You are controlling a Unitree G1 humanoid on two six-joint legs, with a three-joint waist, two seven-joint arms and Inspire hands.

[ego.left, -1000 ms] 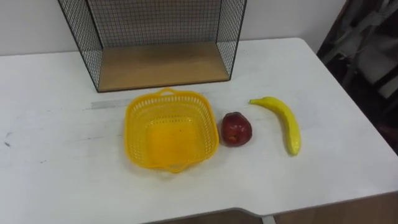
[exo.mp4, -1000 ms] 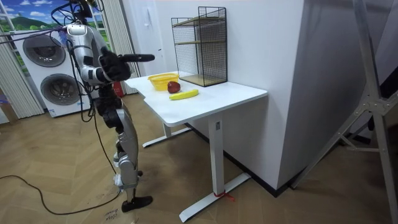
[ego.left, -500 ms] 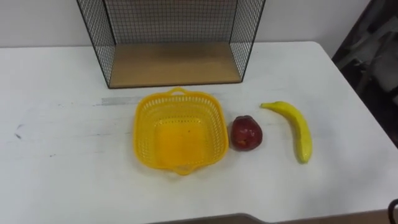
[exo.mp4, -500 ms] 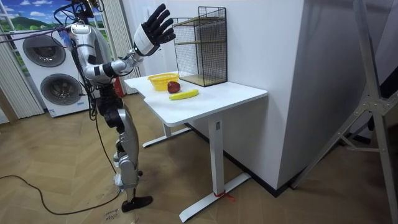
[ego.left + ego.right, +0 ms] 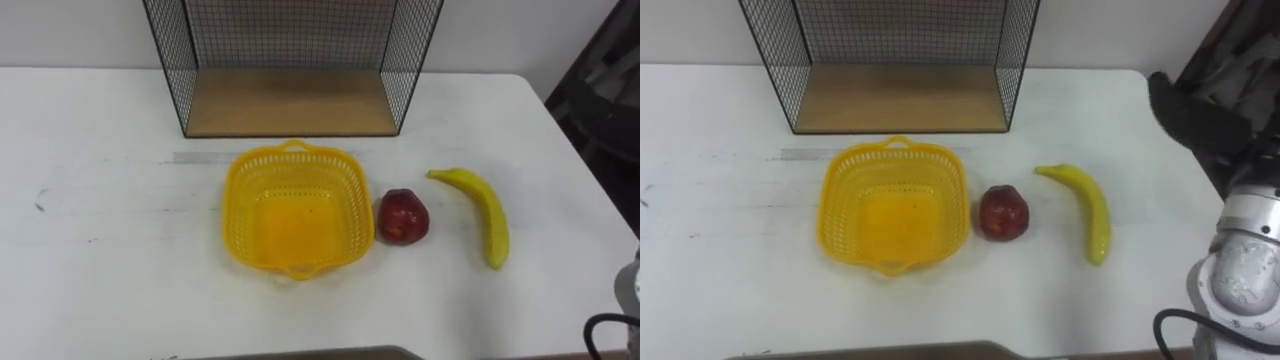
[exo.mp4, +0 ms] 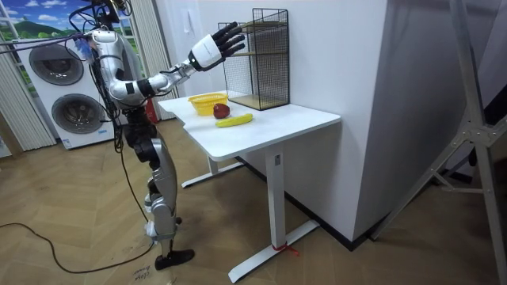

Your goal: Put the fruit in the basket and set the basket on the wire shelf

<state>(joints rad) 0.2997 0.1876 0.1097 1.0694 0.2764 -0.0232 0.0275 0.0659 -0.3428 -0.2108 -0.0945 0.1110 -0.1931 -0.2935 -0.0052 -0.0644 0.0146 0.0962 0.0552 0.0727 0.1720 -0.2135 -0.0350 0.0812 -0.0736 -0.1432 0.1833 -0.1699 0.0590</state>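
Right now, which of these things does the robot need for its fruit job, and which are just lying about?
Part of the job: yellow basket, red apple, banana, wire shelf, the robot's open right hand.

Just there: white table underneath it all, washing machines, metal stand.

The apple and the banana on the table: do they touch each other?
Apart. In the left eye view a strip of bare white table shows plainly between the apple and the banana.
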